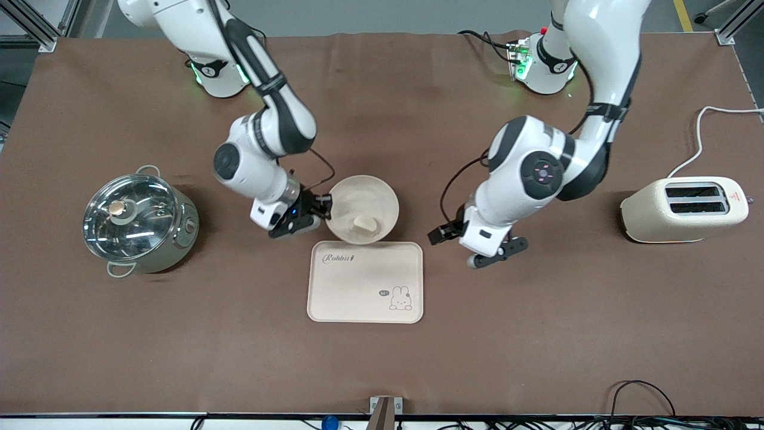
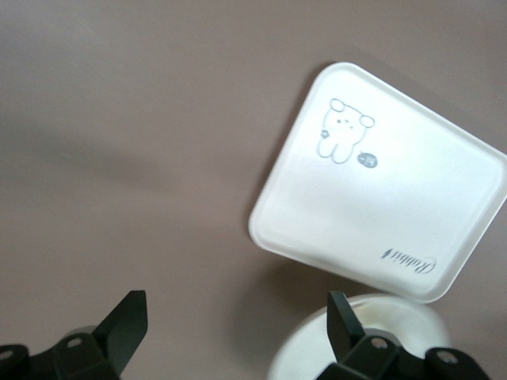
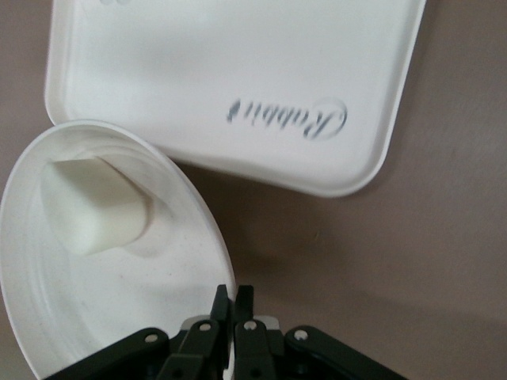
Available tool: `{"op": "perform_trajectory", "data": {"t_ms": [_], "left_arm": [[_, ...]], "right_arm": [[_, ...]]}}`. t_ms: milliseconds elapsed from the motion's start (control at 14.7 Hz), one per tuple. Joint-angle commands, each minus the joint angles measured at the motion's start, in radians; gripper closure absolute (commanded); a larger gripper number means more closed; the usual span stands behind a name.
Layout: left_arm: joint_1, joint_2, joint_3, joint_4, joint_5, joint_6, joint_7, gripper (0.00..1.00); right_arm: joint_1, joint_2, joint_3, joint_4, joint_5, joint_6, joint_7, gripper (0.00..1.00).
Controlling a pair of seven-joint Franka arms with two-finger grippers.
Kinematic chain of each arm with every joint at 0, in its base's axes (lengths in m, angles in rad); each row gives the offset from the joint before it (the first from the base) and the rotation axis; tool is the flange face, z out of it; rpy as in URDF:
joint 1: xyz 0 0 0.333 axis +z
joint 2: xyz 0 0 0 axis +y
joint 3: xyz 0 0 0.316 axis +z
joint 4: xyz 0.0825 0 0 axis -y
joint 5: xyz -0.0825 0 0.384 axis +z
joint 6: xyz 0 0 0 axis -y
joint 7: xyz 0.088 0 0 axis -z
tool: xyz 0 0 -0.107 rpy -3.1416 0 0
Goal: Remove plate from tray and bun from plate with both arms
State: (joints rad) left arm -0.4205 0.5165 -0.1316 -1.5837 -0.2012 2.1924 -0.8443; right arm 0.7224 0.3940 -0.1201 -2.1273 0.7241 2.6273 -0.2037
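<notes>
The cream plate [image 1: 358, 194] is held by its rim in my right gripper [image 1: 325, 208], which is shut on it. The plate is tilted, and its nearer edge overlaps the farther edge of the rabbit tray [image 1: 365, 280]. The pale bun [image 1: 365, 225] lies inside the plate, low on its nearer side. In the right wrist view the fingers [image 3: 225, 301] pinch the plate's [image 3: 119, 317] rim, with the bun [image 3: 95, 206] in it. My left gripper [image 1: 476, 242] is open and empty over the bare table, beside the tray toward the left arm's end. The plate's edge shows in the left wrist view [image 2: 396, 324].
A steel pot with a glass lid [image 1: 138, 222] stands toward the right arm's end. A cream toaster [image 1: 685, 209] with a white cord stands toward the left arm's end. The tray also shows in both wrist views [image 2: 380, 182] [image 3: 238, 71].
</notes>
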Motion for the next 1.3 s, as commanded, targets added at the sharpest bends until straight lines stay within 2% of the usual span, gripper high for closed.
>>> {"op": "perform_trajectory", "data": {"t_ms": [0,205,273,341,409,614,682,886,1023,1091,1159,1227], "left_arm": [[-0.034,0.059,0.004,0.008,-0.007,0.065,-0.071,0.00],[-0.070,0.111,0.004,0.011,-0.009,0.119,-0.160,0.01],[-0.086,0.125,0.004,0.011,-0.004,0.144,-0.214,0.01],[-0.099,0.135,0.004,0.011,-0.003,0.156,-0.251,0.01],[-0.119,0.149,0.004,0.014,-0.004,0.164,-0.277,0.02],[-0.173,0.157,0.007,0.016,-0.003,0.164,-0.376,0.12],[-0.185,0.165,0.007,0.019,-0.004,0.165,-0.413,0.16],[-0.242,0.188,0.010,0.036,-0.001,0.174,-0.504,0.19],[-0.280,0.214,0.013,0.037,-0.001,0.214,-0.554,0.23],[-0.299,0.227,0.015,0.037,-0.001,0.245,-0.574,0.24],[-0.307,0.238,0.015,0.037,-0.001,0.269,-0.588,0.25],[-0.308,0.247,0.015,0.039,-0.001,0.289,-0.595,0.26]], "right_arm": [[0.064,-0.044,-0.001,-0.105,0.082,0.063,-0.023,1.00],[0.075,-0.043,-0.003,-0.115,0.089,0.059,-0.020,1.00],[0.068,-0.043,-0.004,-0.112,0.089,0.056,-0.017,0.79],[0.048,-0.040,-0.004,-0.105,0.089,0.057,-0.017,0.23],[0.036,-0.038,-0.004,-0.100,0.089,0.060,-0.017,0.00],[-0.007,-0.037,-0.006,-0.034,0.089,0.010,-0.016,0.00],[-0.030,-0.035,-0.013,0.007,0.089,-0.056,-0.014,0.00],[-0.147,-0.037,-0.036,0.148,0.071,-0.315,-0.005,0.00],[-0.217,-0.034,-0.085,0.293,-0.009,-0.572,0.044,0.00],[-0.253,-0.023,-0.105,0.394,-0.103,-0.707,0.091,0.00],[-0.294,-0.018,-0.108,0.474,-0.176,-0.802,0.101,0.00],[-0.334,-0.018,-0.108,0.531,-0.211,-0.872,0.101,0.00]]}}
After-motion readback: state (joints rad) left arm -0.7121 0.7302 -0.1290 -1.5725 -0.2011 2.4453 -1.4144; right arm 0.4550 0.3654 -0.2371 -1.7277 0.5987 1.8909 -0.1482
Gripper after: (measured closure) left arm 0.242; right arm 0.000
